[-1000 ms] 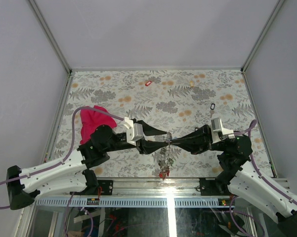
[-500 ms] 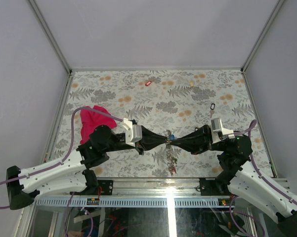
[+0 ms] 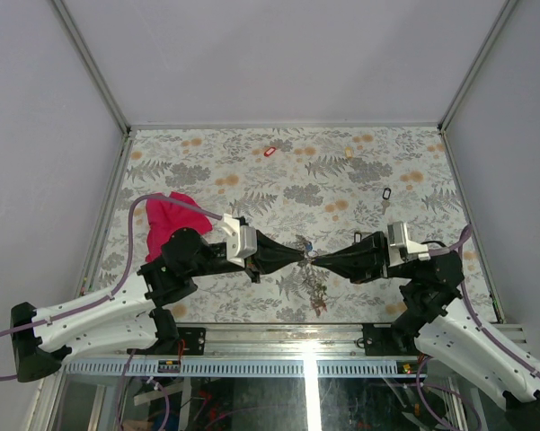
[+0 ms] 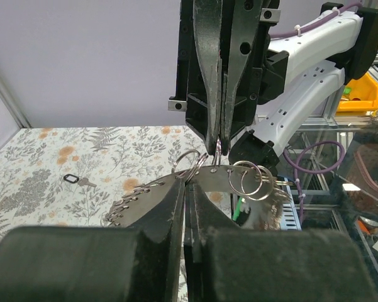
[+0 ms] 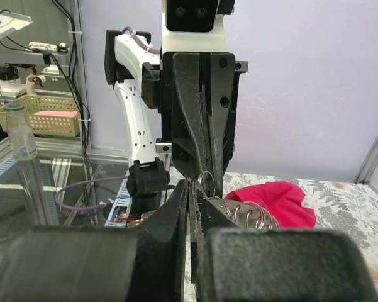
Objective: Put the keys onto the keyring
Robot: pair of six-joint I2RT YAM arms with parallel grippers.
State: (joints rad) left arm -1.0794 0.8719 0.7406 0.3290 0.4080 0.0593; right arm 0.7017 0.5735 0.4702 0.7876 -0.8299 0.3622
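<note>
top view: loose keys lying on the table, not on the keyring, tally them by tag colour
red-tagged key: 1
cream-tagged key: 1
black-tagged key: 1
total: 3

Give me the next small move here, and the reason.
Probably open the left gripper to let go and re-grip, while the right gripper keeps holding the keyring: both are shut tip to tip, and the ring sits right at the band.
</note>
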